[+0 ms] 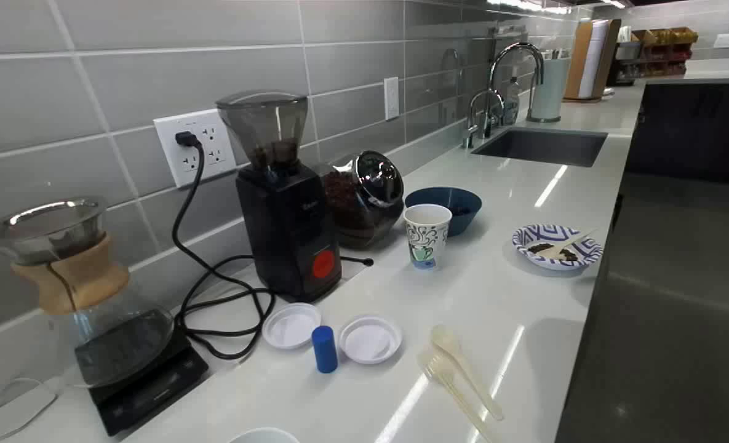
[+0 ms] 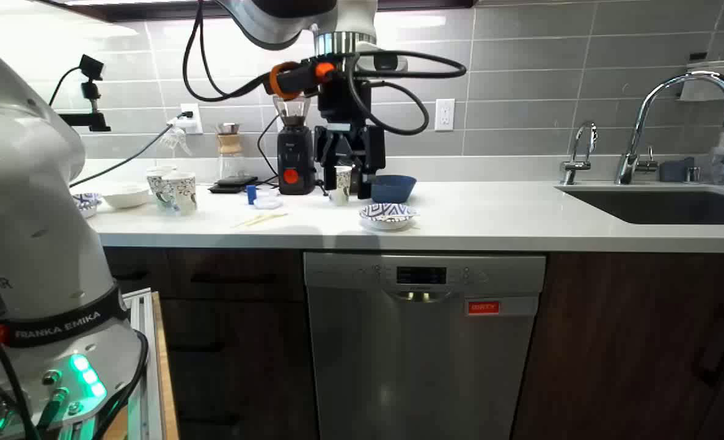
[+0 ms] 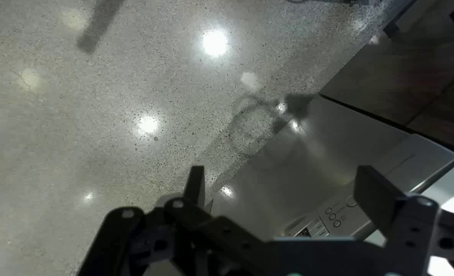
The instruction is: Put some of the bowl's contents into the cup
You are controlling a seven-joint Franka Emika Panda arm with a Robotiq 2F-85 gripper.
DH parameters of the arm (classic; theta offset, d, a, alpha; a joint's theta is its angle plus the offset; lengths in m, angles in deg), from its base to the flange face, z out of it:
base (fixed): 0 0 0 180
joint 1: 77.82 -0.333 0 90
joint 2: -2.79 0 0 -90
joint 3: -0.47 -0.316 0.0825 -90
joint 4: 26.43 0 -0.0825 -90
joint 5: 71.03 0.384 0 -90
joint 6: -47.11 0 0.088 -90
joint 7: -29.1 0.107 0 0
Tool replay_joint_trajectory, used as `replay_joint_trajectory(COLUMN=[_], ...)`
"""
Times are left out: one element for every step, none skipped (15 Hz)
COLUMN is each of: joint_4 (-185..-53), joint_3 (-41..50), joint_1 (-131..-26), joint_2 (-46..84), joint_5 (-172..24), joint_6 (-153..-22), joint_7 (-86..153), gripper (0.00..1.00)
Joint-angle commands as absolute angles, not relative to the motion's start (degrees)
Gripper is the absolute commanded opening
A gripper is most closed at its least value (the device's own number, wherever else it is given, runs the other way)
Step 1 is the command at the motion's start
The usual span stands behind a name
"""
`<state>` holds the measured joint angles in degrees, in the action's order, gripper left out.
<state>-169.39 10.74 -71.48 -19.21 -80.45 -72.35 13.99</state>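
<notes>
Patterned bowl [image 1: 547, 232] set by counter edge [image 2: 459, 244], utensil [image 1: 572, 242] laid in it; cup [image 1: 426, 239] upright, apart. Gripper [image 3: 281, 174] spread wide, nothing held. Step judged pre-grasp; utensil handle likely to be pinched next.

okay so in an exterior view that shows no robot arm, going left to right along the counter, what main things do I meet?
Wooden-collared glass coffee maker, black coffee grinder, white printed cup, blue-and-white patterned bowl.
</notes>
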Motion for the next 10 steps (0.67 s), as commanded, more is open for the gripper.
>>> replay_joint_trajectory(joint_4=[-169.3, -169.3, -169.3, -167.9, -166.1, -164.6, -162.6, -160.9, -158.4, -156.5], joint_3=[10.5, 10.5, 10.5, 11.0, 10.8, 10.6, 10.1, 9.0, 8.7, 8.1], joint_1=[-71.3, -71.3, -71.3, -71.8, -72.3, -72.9, -73.7, -73.7, -74.3, -74.6], joint_2=[-19.2, -19.2, -19.2, -17.8, -16.2, -14.6, -12.7, -11.3, -9.2, -7.3], joint_5=[-80.3, -80.3, -80.3, -77.7, -74.9, -71.4, -68.0, -66.5, -63.7, -61.4], joint_6=[-72.3, -72.3, -72.3, -72.2, -71.0, -71.5, -71.5, -71.4, -70.6, -70.6], joint_7=[13.9, 13.9, 13.9, 14.3, 16.2, 18.2, 20.3, 24.0, 26.0, 28.4], gripper=[1.00, 1.00, 1.00, 1.00, 1.00, 1.00, 1.00, 1.00, 1.00, 1.00])
